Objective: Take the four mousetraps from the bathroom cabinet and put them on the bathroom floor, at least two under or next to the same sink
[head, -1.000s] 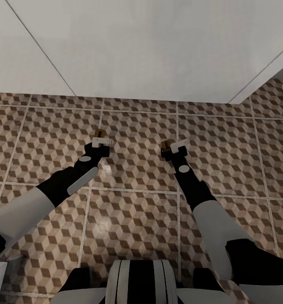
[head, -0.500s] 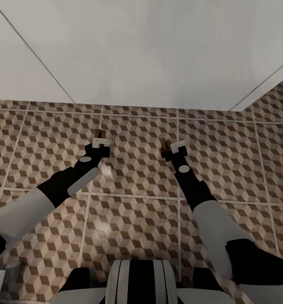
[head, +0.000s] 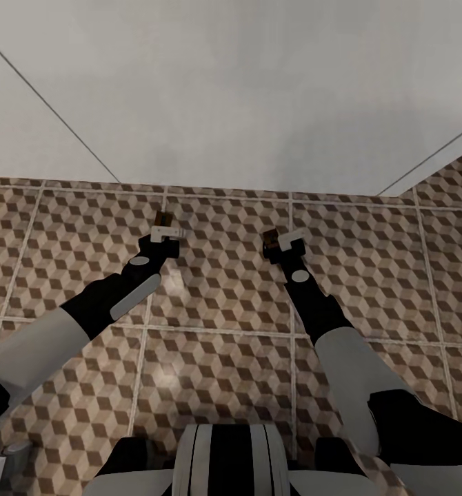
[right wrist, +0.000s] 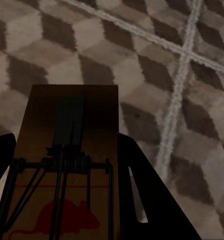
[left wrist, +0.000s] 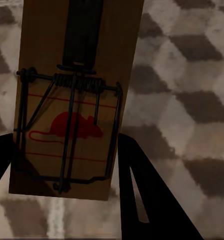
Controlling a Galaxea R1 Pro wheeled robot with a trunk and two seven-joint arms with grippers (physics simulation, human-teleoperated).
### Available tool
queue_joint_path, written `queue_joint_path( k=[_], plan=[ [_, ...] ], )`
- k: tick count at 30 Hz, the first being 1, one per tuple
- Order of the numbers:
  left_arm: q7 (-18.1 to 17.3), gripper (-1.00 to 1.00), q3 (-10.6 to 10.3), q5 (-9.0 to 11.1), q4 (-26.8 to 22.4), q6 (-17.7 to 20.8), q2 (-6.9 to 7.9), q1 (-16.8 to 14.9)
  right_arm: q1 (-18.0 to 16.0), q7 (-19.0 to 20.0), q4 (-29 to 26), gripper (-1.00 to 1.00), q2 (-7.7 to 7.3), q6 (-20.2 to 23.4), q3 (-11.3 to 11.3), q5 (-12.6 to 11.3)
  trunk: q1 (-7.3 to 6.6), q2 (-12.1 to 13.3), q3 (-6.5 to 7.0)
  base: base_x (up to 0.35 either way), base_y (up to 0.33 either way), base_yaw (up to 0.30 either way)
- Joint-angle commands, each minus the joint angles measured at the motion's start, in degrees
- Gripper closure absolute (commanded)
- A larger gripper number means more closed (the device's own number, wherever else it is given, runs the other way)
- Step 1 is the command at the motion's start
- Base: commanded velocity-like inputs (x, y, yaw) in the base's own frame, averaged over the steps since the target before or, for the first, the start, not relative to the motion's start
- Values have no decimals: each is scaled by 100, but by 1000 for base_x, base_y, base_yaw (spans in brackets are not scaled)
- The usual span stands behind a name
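Observation:
Both arms reach forward above the bathroom floor [head: 224, 310] with its brown and cream cube pattern. My left gripper [head: 163, 233] is shut on a mousetrap [head: 163, 219], a small brown board. In the left wrist view this mousetrap [left wrist: 71, 100] shows dark wire parts and a red mouse print, held between the dark fingers [left wrist: 142, 190] over the tiles [left wrist: 192, 75]. My right gripper [head: 282, 242] is shut on a second mousetrap [head: 270, 239]. The right wrist view shows that mousetrap [right wrist: 66, 165] between the fingers [right wrist: 142, 190], above the floor [right wrist: 167, 50]. The sink basin is out of view.
A large white surface [head: 231, 89] with thin seam lines spans the far side, and its lower edge meets the floor just ahead of the grippers. A strip of floor continues past its right corner [head: 458, 179]. My base [head: 224, 461] is at the near edge.
The whole view has shifted: the white surface now covers more of the picture and the floor edge sits lower. Both grippers hold their mousetraps as before.

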Motion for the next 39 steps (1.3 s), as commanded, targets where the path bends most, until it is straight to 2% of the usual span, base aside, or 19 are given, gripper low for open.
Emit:
queue_joint_path(
  k=[1, 7, 11, 14, 18, 22, 25, 31, 34, 39],
  plan=[
    [60, 100, -24, 10, -14, 26, 8, -1, -3, -29, 7, 100, 0, 9, 12, 38, -1, -1, -3, 7, 0, 0],
    [60, 100, -25, 14, -2, 20, 7, 27, -18, -29, 350, 100, 16, 41, -24, 41, -1, -1, -3, 2, 0, 0],
    [53, 100, 0, 9, 135, 24, -22, 30, -160, -35, 470, 100, 40, 85, -25, 37, -1, -1, -3, 0, 0, 0],
    [32, 100, 35, 6, 369, 33, -66, 31, -314, -37, 540, 100, 116, 229, -24, 40, -1, -1, -3, 0, 0, 0],
    [14, 100, 92, 4, 698, 37, -212, 29, -407, -35, 644, 100, 172, 341, -24, 37, -1, -1, -3, 0, 0, 0],
    [-34, 100, 423, -17, 1110, 44, -430, 2, -457, -36, 681, 100, 191, 372, -24, 37, -1, -1, -3, 0, 0, 0],
    [-193, 100, 575, -25, 1402, 49, -550, -47, -535, -37, 692, 100, 192, 383, -24, 36, -1, -1, -3, 0, 0, 0],
    [-421, 100, 642, -28, 1748, 55, -656, -293, -596, -34, 697, 100, 192, 389, -24, 35, -1, -1, -3, 0, 0, 0],
    [-449, 100, 648, -27, 1808, 59, -674, -420, -646, -32, 696, 100, 192, 389, -24, 31, -1, -1, -3, 0, 0, 0],
    [-465, 100, 652, -30, 1934, 215, -786, -692, -783, -36, 697, 100, 192, 395, -24, 28, -1, -1, -3, 0, 0, 0]
  ],
)
